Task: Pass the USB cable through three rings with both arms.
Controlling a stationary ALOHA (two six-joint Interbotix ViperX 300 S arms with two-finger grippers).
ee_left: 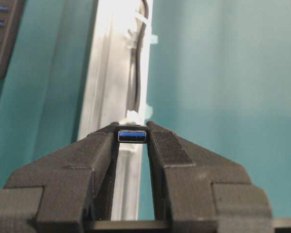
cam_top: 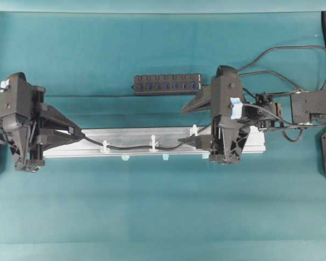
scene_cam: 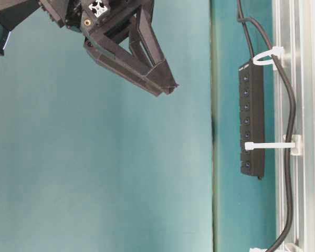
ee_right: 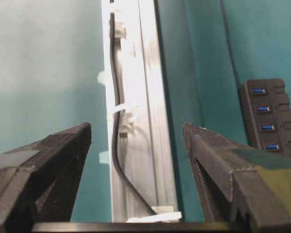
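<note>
Clamped in the left pincer [ee_left: 132,138], the rigid plug of the USB cable [ee_left: 132,136] offers the firmest hold; its cord is judged limp. The right pincer [ee_right: 136,141] is seen open, empty.

Wide bare teal cloth [cam_top: 163,217] in front of the aluminium rail [cam_top: 130,135] gives free approach; behind it the USB hub [cam_top: 167,84] narrows the gap. Along the rail top, three rings [cam_top: 152,143] w/ USB cable [cam_top: 127,145] threaded block passes. Left gripper [cam_top: 76,133] & right gripper [cam_top: 193,142] crowd both ends, mid-span stays open from above.
</note>
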